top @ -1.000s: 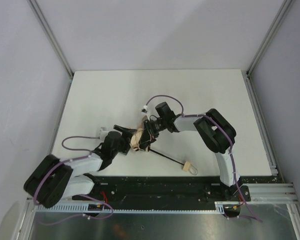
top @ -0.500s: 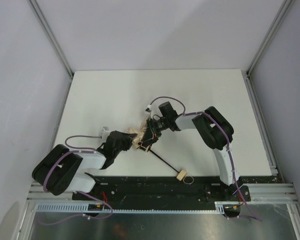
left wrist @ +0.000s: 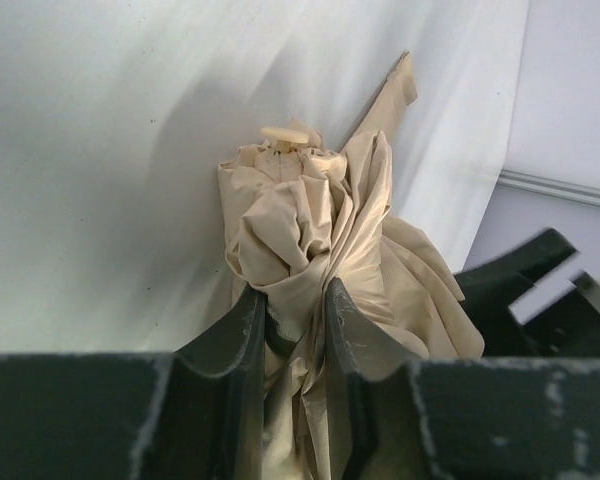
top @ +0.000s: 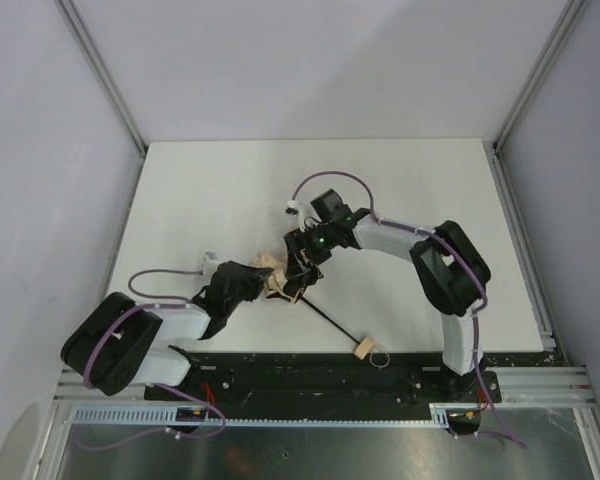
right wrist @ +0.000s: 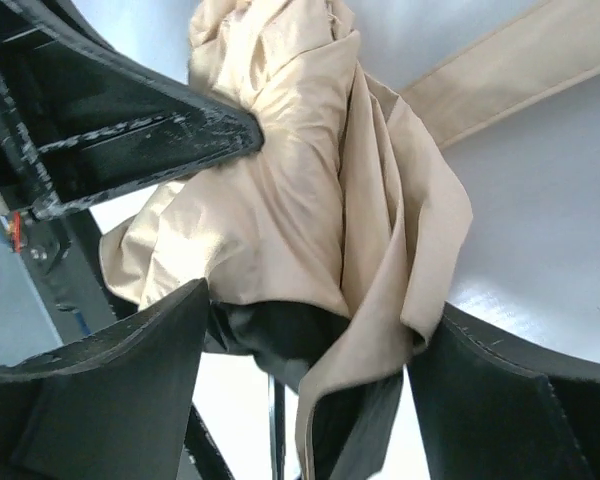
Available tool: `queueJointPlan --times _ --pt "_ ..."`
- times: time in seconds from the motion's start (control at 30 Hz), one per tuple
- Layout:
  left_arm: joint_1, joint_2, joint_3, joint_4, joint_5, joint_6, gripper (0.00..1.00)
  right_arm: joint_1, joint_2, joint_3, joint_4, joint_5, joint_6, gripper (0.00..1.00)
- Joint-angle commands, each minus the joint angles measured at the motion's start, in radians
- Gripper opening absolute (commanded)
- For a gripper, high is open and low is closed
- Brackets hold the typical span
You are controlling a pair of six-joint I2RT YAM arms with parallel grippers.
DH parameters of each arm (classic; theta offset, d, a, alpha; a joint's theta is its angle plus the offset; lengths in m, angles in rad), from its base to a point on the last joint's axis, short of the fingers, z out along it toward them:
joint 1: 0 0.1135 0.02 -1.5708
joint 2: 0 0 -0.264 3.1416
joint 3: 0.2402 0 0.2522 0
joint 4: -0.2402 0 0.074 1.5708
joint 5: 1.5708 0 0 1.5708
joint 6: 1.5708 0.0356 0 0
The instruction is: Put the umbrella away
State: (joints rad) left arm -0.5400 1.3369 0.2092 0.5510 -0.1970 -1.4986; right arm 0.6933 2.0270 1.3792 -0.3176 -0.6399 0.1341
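The umbrella (top: 276,281) lies mid-table as a crumpled beige bundle. Its thin dark shaft (top: 330,322) runs toward the near edge and ends in a tan handle (top: 363,348) with a wrist loop. My left gripper (top: 257,279) comes in from the left and is shut on a fold of the fabric (left wrist: 310,230), pinched between its fingers (left wrist: 242,330). My right gripper (top: 300,266) reaches in from the right and stands open. Its jaws straddle the canopy (right wrist: 280,180) without clamping it. The shaft (right wrist: 277,420) shows below the fabric there.
The white table (top: 210,190) is walled by grey panels on three sides. A black rail (top: 310,368) carrying the arm bases runs along the near edge, right by the handle. The left gripper's finger (right wrist: 150,130) crosses the right wrist view.
The left gripper closed on the fabric. The right gripper let go and opened wide, and its arm's elbow swung right. The handle slid a little toward the near edge.
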Motion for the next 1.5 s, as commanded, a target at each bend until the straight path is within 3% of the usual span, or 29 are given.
queueJointPlan --times 0.0,0.23,0.57,0.73,0.8,0.9,0.97,1.07,1.13,1.23,1.37,1.47 --pt "0.008 0.039 -0.002 -0.219 0.009 0.03 0.0 0.052 -0.136 -0.065 0.055 0.14 -0.098 0.79" --pt "-0.001 0.085 0.014 -0.292 0.067 -0.048 0.0 0.246 -0.147 -0.088 0.125 0.407 -0.242 0.82" --pt "0.004 0.115 0.035 -0.326 0.174 -0.119 0.0 0.357 -0.036 -0.087 0.109 0.615 -0.306 0.79" --pt "0.003 0.073 0.051 -0.346 0.21 -0.138 0.0 0.425 0.042 -0.088 0.136 0.858 -0.3 0.73" --pt "0.003 0.048 0.056 -0.367 0.217 -0.143 0.0 0.439 0.075 -0.088 0.15 0.973 -0.286 0.66" --pt "0.001 0.006 0.056 -0.392 0.22 -0.149 0.0 0.44 0.103 -0.103 0.159 1.046 -0.254 0.36" --pt "0.001 -0.023 0.049 -0.398 0.213 -0.153 0.0 0.435 0.111 -0.13 0.171 1.027 -0.243 0.2" --pt "0.008 -0.072 0.04 -0.398 0.203 -0.134 0.02 0.405 0.116 -0.174 0.189 0.911 -0.242 0.03" --pt "0.022 -0.12 0.036 -0.398 0.176 -0.101 0.18 0.378 0.114 -0.201 0.195 0.824 -0.25 0.01" --pt "0.045 -0.195 0.029 -0.396 0.155 -0.06 0.56 0.337 0.114 -0.217 0.184 0.667 -0.267 0.0" --pt "0.098 -0.289 0.021 -0.397 0.171 0.008 0.91 0.291 0.106 -0.221 0.18 0.478 -0.25 0.0" --pt "0.165 -0.354 -0.004 -0.398 0.22 0.048 0.98 0.254 0.105 -0.221 0.176 0.366 -0.236 0.0"
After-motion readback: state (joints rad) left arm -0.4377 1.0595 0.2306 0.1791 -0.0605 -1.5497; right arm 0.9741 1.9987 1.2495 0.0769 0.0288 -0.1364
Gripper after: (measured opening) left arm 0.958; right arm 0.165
